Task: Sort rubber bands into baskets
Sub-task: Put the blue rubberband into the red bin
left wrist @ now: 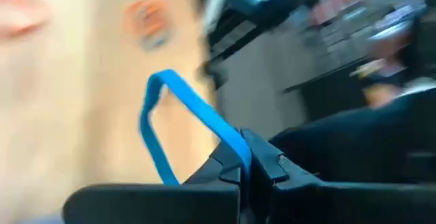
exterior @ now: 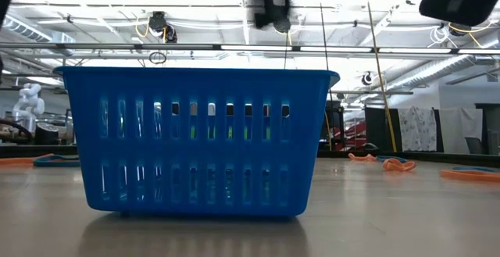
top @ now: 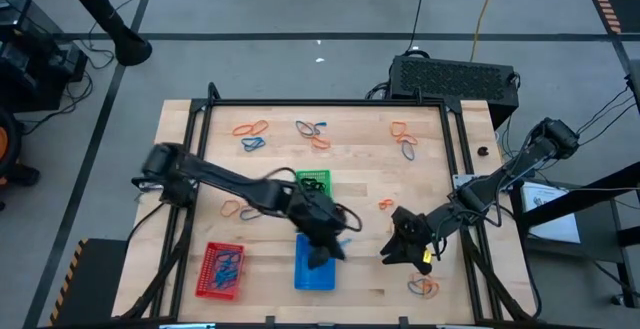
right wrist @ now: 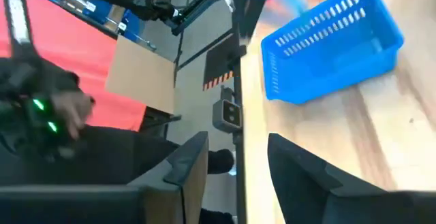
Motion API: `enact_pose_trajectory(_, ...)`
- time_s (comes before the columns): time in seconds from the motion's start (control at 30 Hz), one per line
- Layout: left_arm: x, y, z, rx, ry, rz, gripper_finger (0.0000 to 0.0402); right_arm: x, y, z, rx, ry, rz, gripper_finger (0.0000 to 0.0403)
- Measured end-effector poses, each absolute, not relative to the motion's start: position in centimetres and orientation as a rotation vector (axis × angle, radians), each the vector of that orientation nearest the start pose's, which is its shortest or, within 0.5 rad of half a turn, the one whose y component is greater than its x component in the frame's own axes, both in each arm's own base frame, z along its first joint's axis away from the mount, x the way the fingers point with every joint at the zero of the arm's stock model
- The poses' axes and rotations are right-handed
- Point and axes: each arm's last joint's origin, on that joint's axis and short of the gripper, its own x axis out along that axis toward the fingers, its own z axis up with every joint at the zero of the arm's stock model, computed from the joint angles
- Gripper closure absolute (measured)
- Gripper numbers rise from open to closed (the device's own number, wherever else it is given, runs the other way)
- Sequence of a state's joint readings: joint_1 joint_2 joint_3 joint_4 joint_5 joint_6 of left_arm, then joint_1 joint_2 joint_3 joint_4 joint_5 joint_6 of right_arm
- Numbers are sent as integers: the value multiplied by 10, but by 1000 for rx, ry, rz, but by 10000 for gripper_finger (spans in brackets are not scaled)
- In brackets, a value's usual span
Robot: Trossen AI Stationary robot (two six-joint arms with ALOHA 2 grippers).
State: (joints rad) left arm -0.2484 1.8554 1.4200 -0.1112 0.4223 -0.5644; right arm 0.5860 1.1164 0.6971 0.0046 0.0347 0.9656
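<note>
Bands [top: 251, 128] lay scattered in orange and blue across the table [top: 360, 184] from above, with the left gripper [top: 322, 252] over the blue basket [top: 315, 272] and the right gripper [top: 400, 251] just beside it. Down low, that blue basket [exterior: 199, 140] filled the middle, orange bands [exterior: 384, 161] behind. Left wrist: fingers [left wrist: 235, 166] pinched tight on a blue band [left wrist: 178, 125]. Right wrist: fingers [right wrist: 187, 159] stood apart, holding nothing, blue basket [right wrist: 330, 43] ahead.
</note>
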Motion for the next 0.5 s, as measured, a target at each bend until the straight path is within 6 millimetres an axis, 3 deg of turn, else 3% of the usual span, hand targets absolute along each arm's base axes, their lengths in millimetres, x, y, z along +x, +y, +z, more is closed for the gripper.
enact_pose_trajectory(0.2, 332, -114, 298, -401, 979, -210, 401, 206, 121, 254, 753, 593, 198, 259)
enact_pose_trajectory(0.5, 227, -133, 321, -351, 1298, 90, 401, 223, 83, 252, 842, 545, 6, 259)
